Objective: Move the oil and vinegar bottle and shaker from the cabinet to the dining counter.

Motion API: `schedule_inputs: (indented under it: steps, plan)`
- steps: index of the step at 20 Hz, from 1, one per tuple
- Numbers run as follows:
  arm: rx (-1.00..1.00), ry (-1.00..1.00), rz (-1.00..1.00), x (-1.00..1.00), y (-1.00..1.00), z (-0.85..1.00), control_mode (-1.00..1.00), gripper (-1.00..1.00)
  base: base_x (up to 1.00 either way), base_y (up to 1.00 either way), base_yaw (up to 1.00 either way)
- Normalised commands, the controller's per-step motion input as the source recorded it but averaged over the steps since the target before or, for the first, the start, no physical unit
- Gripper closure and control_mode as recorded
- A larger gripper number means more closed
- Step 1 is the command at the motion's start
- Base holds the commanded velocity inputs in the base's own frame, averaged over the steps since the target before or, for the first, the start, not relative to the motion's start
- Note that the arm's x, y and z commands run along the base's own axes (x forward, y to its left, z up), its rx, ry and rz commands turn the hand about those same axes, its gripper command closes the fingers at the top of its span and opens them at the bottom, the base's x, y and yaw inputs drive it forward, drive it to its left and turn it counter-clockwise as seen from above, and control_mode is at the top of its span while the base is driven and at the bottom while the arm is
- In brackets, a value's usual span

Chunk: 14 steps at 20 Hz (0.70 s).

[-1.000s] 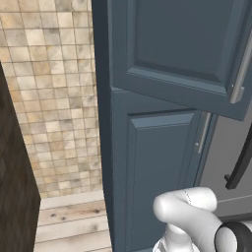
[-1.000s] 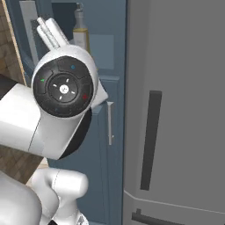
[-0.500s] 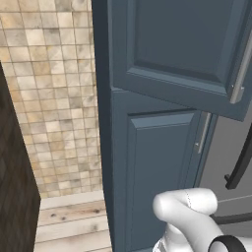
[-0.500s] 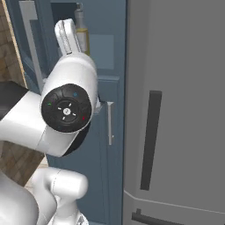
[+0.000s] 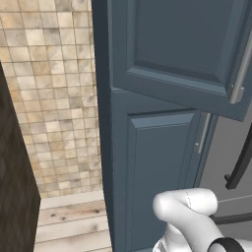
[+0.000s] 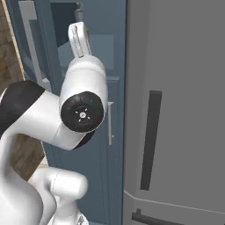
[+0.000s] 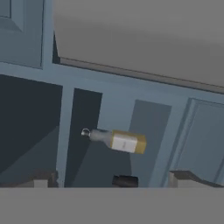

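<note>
The robot's arm reaches up toward the tall blue cabinet [image 5: 162, 162], and its upper door [image 5: 187, 49] swings open, with a long grey handle [image 5: 239, 74] on it. In the right base view the gripper [image 6: 79, 38] points up into the open cabinet, just below the top of the oil and vinegar bottle [image 6: 79, 9]. In the hand view the finger tips [image 7: 41, 179] stand far apart with nothing between them, so the hand is let go and holds nothing. The view from the hand is rolled, so the oil and vinegar bottle [image 7: 118, 141] looks like it lies sideways there; it has yellow liquid, a pale label and a narrow neck. It sits inside the cabinet, apart from the fingers. The small dark shaker [image 7: 124, 180] is near the bottle, between the two finger tips and farther back. A big grey fridge [image 6: 176, 110] with a dark handle [image 6: 150, 140] stands right beside the cabinet. Tan wall tiles [image 5: 54, 98] are on the other side.
</note>
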Motion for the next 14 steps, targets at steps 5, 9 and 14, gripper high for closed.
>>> schedule_inputs:
  steps: [5, 9, 14]
  plan:
    - [0.0, -0.01, 0.11, 0.01, -0.31, 0.0, -1.0, -1.0, 0.0, 0.0, 0.0]
    - [0.0, -0.03, 0.12, 0.02, -0.12, 0.0, -1.0, -1.0, 0.0, 0.0, 0.0]
    - [0.0, 0.0, 0.11, 0.17, 0.0, 0.0, -1.0, -1.0, 0.0, 0.0, 0.0]
